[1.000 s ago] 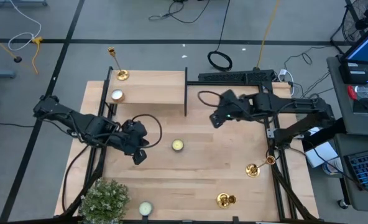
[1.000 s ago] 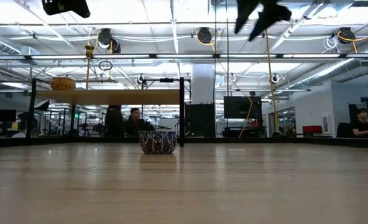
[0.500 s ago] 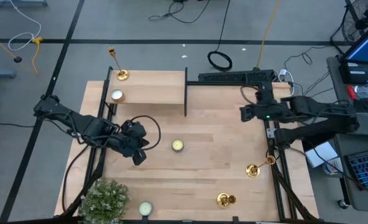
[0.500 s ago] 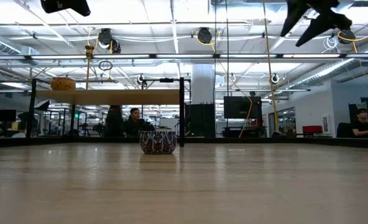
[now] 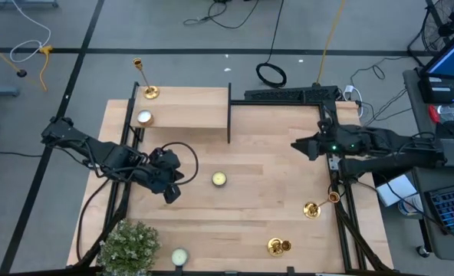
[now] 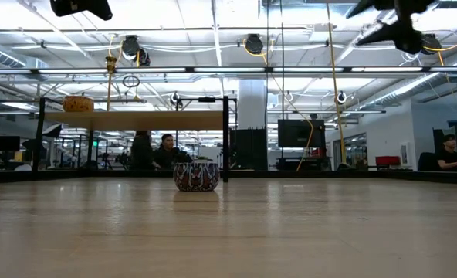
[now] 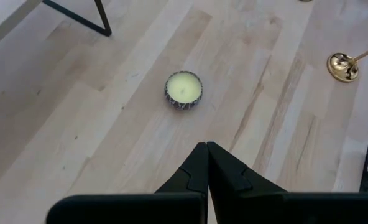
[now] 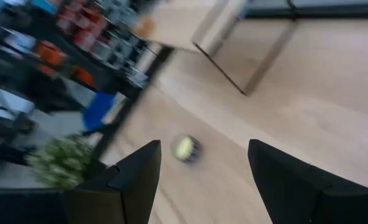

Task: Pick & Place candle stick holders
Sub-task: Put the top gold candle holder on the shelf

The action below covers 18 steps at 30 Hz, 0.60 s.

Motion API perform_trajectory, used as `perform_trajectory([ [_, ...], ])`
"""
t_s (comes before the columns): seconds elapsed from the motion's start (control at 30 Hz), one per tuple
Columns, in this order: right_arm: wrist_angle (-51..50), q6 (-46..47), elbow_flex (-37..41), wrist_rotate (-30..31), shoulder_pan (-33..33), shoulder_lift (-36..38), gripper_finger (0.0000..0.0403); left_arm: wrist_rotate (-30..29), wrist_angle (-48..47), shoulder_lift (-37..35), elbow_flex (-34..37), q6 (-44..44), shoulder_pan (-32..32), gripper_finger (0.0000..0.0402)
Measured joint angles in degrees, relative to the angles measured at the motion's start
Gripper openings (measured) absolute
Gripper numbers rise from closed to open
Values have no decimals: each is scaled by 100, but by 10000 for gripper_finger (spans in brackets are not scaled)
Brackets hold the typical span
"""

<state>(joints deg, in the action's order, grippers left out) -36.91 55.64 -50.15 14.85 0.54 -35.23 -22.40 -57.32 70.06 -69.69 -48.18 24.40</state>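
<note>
We count three candle stick holders. One candle stick holder [image 5: 144,83] stands at the far left corner of the raised shelf [image 5: 189,107], its flared base on the corner. A second holder [image 5: 319,205] stands upright near the right edge of the table [image 5: 250,207]. The third holder [image 5: 278,246] sits near the front right edge; from above we see mainly its round base, and whether it stands upright or leans we cannot tell.

We count three small candles in tins. The patterned tin [image 5: 219,179] in the middle of the table holds pale yellow wax [image 7: 184,87]. A white candle [image 5: 144,118] sits on the shelf's left end, near the first holder. A greenish candle [image 5: 179,257] rests at the front edge, just beside the potted plant [image 5: 129,245] at the front left corner.

The left gripper [image 5: 171,192] hovers over the table left of the patterned tin, its fingers [image 7: 199,171] pressed together with nothing between them. The right gripper [image 5: 297,146] hangs high above the right side of the table, well apart from every holder; its fingers [image 8: 137,171] stand apart and empty.

A black upright post [image 5: 229,115] rises at the shelf's right end. In the low view the patterned tin stands alone on the wood, with people seated in the room behind.
</note>
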Motion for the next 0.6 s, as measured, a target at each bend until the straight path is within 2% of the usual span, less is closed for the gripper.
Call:
perform_trajectory([
  [0.2,-1650,618,2,-137,169,275,238,27,-3,0,0,-49,-44,3],
  [0.33,-2383,1078,2,-26,195,503,238,27,-9,0,0,-112,-42,3],
  [0.47,-2823,2206,2,117,195,697,238,28,-11,0,0,-149,-42,3],
  [0.53,-3032,2848,2,-127,195,761,237,37,-14,0,0,-156,-42,3],
  [0.6,-3232,3328,2,-640,195,784,237,85,-14,0,0,-163,-42,3],
])
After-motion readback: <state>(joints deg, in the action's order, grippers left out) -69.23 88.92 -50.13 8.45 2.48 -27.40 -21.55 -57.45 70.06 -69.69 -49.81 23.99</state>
